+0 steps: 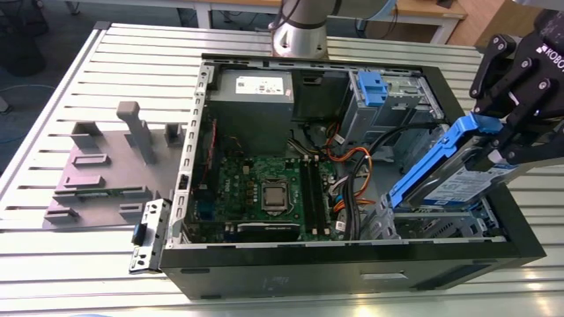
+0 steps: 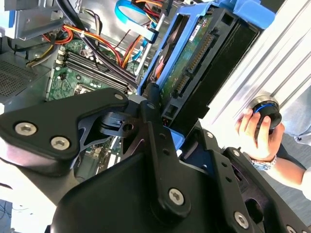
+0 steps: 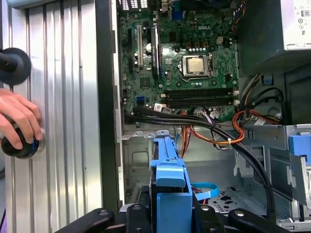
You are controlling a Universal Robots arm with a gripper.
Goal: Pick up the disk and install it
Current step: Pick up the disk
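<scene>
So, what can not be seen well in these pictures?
Exterior view: the inside of the drive bay, hidden by the disk and the gripper.
First wrist view: the person's hand, cut off by the picture's edge.
Second wrist view: much of the motherboard, covered by the gripper.

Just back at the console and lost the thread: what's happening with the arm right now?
The arm's black tool is shut on the flat silver hard drive in its blue plastic carrier frame, holding it tilted over the open black computer case, at the exterior view's right. It is not seated yet. A person's hand rests on a black knob on the ribbed metal table beside the case.
</scene>
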